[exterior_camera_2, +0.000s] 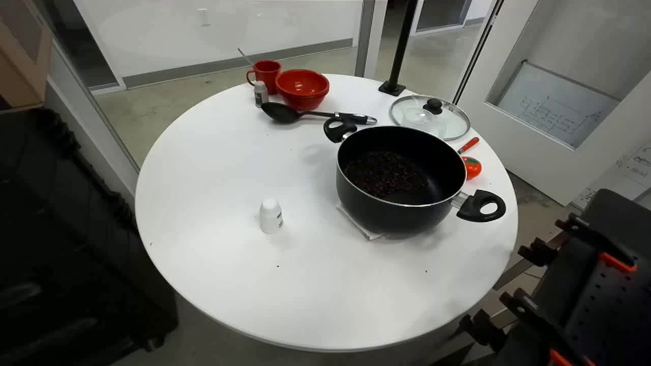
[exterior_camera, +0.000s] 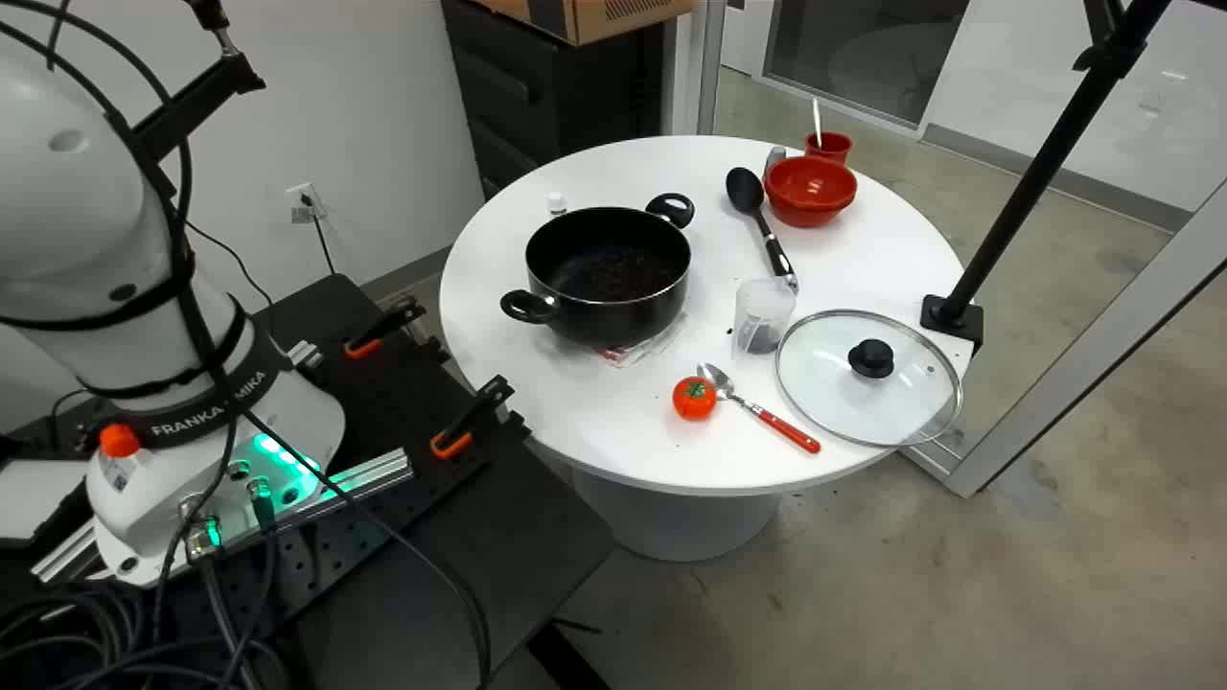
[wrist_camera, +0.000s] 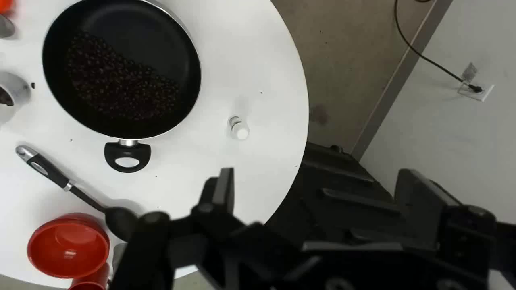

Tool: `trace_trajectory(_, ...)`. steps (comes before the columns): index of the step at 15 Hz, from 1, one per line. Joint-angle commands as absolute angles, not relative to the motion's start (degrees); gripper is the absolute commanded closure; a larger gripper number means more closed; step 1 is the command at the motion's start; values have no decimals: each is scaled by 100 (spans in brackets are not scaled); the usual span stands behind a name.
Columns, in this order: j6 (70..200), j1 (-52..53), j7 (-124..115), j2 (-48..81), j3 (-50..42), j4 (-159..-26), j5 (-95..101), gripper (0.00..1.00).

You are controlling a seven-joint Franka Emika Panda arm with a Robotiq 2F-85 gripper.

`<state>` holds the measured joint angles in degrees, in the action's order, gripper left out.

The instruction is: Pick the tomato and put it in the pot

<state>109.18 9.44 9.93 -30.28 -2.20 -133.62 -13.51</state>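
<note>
Tomato (exterior_camera: 694,398), red with a green top, lies on the round white tabletop (exterior_camera: 575,412), slightly below the centre of the frame in an exterior view. Just beside it, toward the right, lies a red-handled spoon (exterior_camera: 754,406); whether they touch, I cannot tell. The black pot (exterior_camera: 613,324) stands near the tomato, higher and more left in the frame, and dark bean-like pieces (exterior_camera_2: 384,175) cover part of its bottom. A glass lid (exterior_camera: 868,395) with black knob lies further right. In the wrist view, I see the hand (wrist_camera: 317,187) at the bottom of the frame, its two fingers set wide apart. Near the middle of that frame stands a white bottle (wrist_camera: 238,128); at lower left lie a black serving spoon (wrist_camera: 86,197) and stacked red bowls (wrist_camera: 69,245).
</note>
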Motion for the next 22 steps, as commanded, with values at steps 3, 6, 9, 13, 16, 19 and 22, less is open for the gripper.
trace_trajectory(3, 11073, 804, 1044, -3172, -122, -13545, -1393, 0)
trace_trajectory(6, 11699, 616, 964, -3565, -134, -14279, -1351, 0)
trace_trajectory(9, 12314, 303, 935, -3677, -263, -14939, -1174, 0)
trace_trajectory(13, 12860, -279, 936, -3424, -513, -15327, -645, 0)
trace_trajectory(16, 13001, -594, 894, -3035, -695, -15193, -272, 0)
trace_trajectory(19, 13022, -770, 909, -2362, -860, -14991, -109, 0)
trace_trajectory(22, 13174, -908, 936, -1447, -1054, -14793, -78, 0)
